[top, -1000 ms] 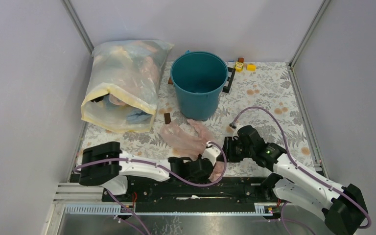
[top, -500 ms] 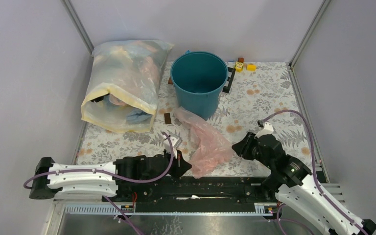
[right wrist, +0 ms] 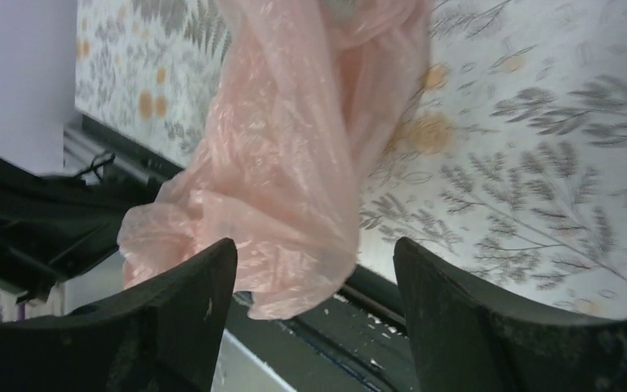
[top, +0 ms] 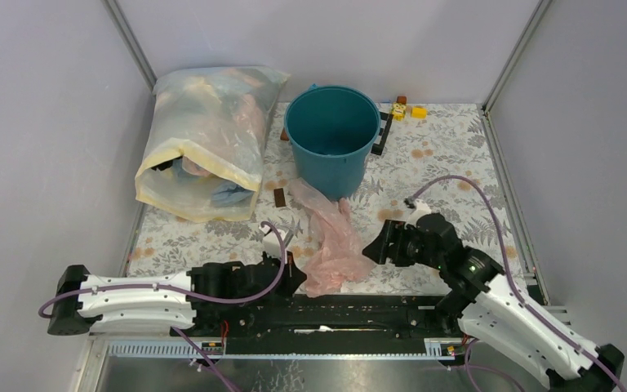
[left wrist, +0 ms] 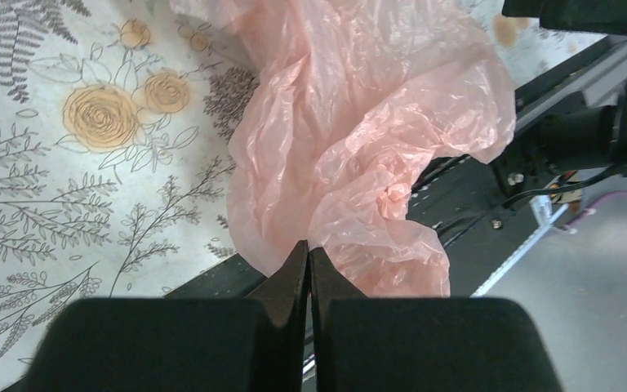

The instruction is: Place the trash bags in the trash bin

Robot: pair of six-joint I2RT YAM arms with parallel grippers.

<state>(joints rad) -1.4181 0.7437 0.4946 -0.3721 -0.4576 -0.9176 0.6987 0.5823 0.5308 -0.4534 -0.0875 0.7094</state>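
Note:
A crinkly pale-pink trash bag [top: 332, 233] lies bunched on the flowered mat, running from the foot of the teal-blue trash bin [top: 326, 173] down to the table's near edge. My left gripper [top: 296, 274] is raised at the near edge, with its jaws shut on the bag's lower edge [left wrist: 359, 122]; the closed tips [left wrist: 309, 249] meet the plastic. My right gripper [top: 373, 245] is open just right of the bag. In the right wrist view the bag [right wrist: 294, 163] hangs in front of the wide-open gripper [right wrist: 314, 269], not pinched.
A large yellowish-white sack [top: 208, 139] stuffed with bags lies left of the bin. Small yellow blocks [top: 408, 110], a black strip [top: 382, 135] and a brown block [top: 278, 196] lie around the bin. Grey walls enclose the cell. A black rail [top: 359, 310] runs along the near edge.
The left arm swung back, its gripper now at the bag's lower edge. The bag went from flat to drawn-up and narrow. My right gripper drew back, then moved left towards the bag.

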